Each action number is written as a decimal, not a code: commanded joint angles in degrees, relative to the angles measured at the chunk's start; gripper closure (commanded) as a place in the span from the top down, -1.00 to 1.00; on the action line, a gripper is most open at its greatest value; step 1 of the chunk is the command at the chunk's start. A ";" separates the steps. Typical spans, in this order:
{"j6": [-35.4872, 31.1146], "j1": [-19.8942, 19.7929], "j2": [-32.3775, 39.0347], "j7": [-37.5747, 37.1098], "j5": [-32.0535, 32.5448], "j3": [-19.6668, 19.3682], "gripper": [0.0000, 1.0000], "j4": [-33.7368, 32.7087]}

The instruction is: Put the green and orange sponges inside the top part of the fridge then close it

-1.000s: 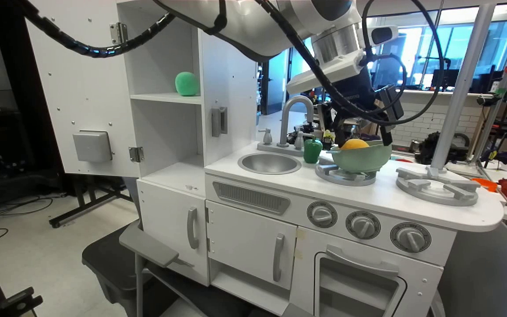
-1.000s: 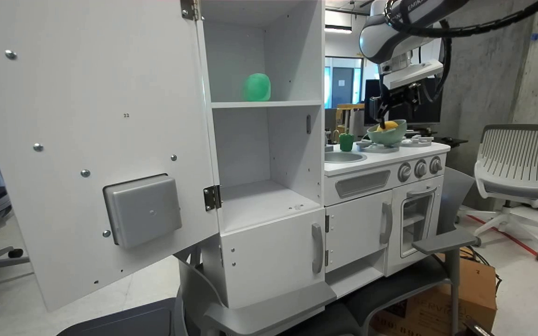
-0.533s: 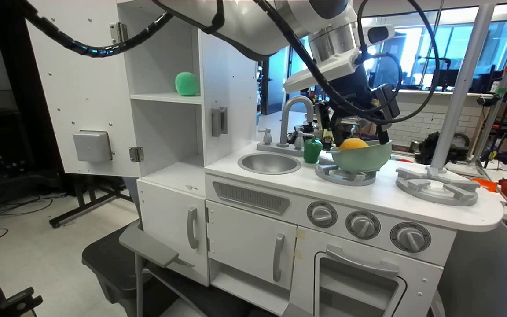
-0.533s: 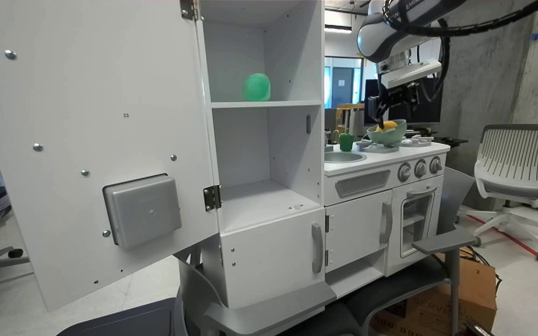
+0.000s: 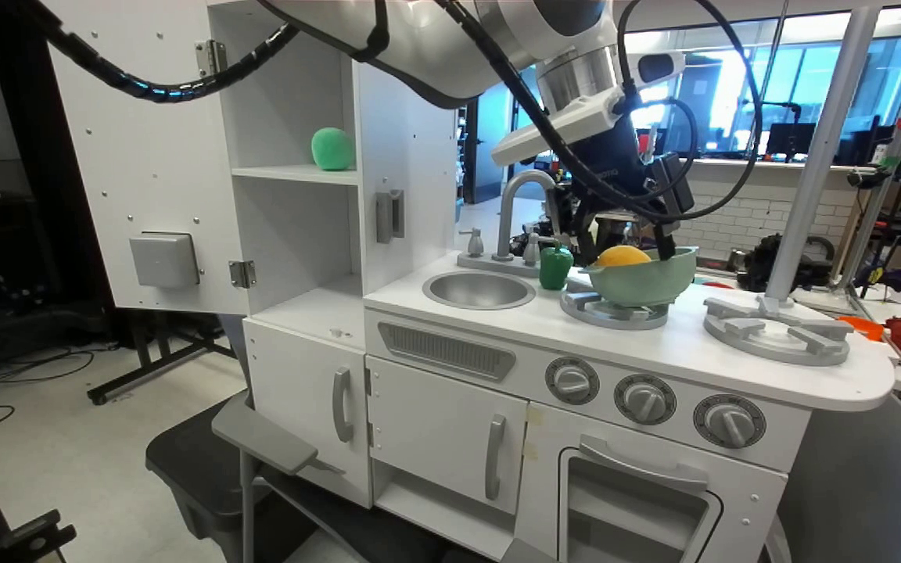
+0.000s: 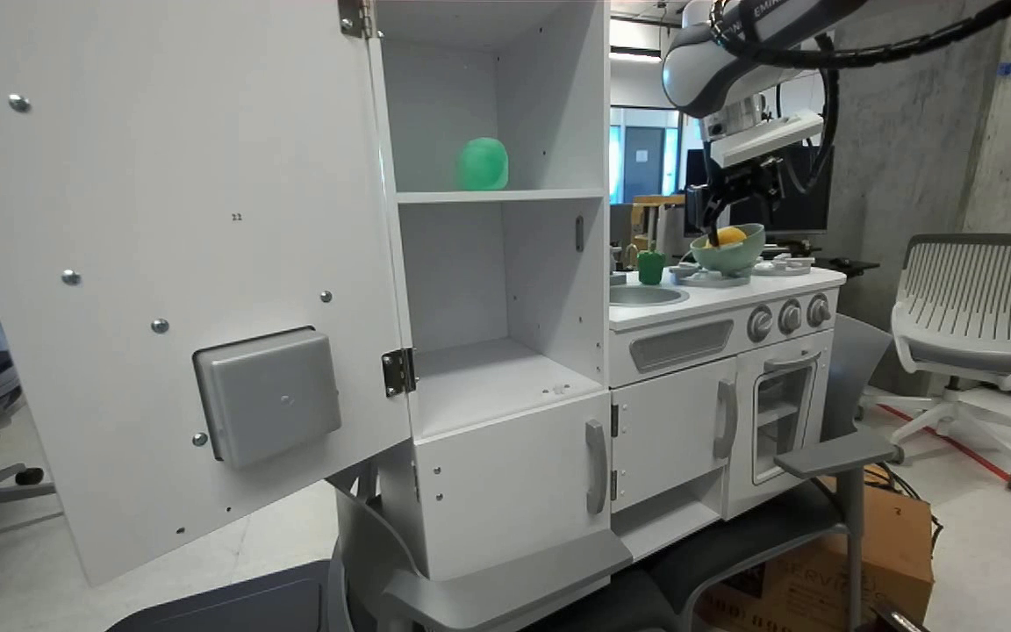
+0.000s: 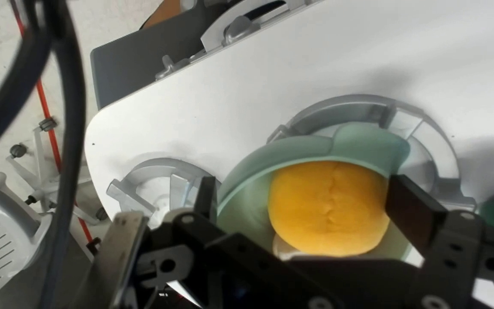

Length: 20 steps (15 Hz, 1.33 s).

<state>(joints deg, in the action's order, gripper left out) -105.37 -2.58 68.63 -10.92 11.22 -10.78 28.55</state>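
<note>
"How will the orange sponge (image 7: pixel 327 206) handle?"
"Light and squashy, I'd guess, hardly slippery. It sits in the pale-green bowl (image 7: pixel 290 149); the Robotiq gripper (image 7: pixel 303 198) flanks it in the wrist view, jaws spread and clasping nothing, fingers (image 7: pixel 413 210) at nine and three o'clock. I'd pinch there, gently."
"And the green sponge (image 6: pixel 483 165)?"
"On the shelf (image 6: pixel 549 196) in the fridge's top part (image 6: pixel 462 272), near twelve o'clock in an exterior view."
"Any lettering?"
"EMIKA on the arm (image 6: pixel 773 26), SERVICES on the cardboard box (image 6: pixel 808 562) (a tiny mark (image 6: pixel 237 217) on the fridge door (image 6: pixel 172 237) beats me)."
</note>
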 commanded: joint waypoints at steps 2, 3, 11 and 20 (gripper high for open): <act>2.24 0.91 -0.10 1.84 1.02 -0.57 1.00 -1.52; 2.46 1.04 -0.17 2.27 1.22 -0.53 1.00 -1.47; 1.15 0.94 0.24 5.86 0.99 -0.15 1.00 -1.74; -2.67 -0.23 0.77 6.17 0.21 0.30 1.00 -2.40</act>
<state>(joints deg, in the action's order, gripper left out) -106.17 -1.93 68.63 -5.53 12.06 -10.81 28.17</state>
